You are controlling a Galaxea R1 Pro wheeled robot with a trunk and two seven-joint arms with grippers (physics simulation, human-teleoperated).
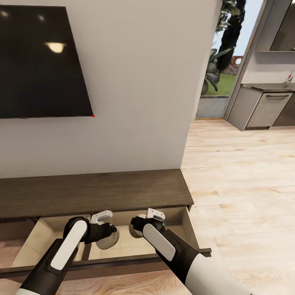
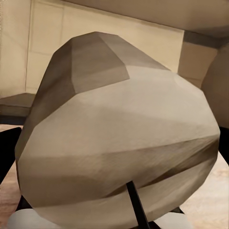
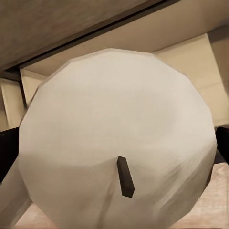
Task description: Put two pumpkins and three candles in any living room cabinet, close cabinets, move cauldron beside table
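Stubby off-white wax candle [image 1: 107,239] clamped in left gripper [image 1: 110,235], lower centre, over open pale-lined drawer [image 1: 37,241] of dark brown cabinet [image 1: 94,192]. Second candle [image 1: 134,229] clamped in right gripper [image 1: 137,228] alongside.

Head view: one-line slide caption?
Both arms reach into the open drawer of the cabinet under the TV, each gripper (left, right) holding a candle.

We saw two stubby off-white candles [image 1: 107,241] [image 1: 135,229] with dark wicks [image 3: 125,177] low inside the dark cabinet's [image 1: 94,192] open, pale-lined drawer [image 1: 123,246].
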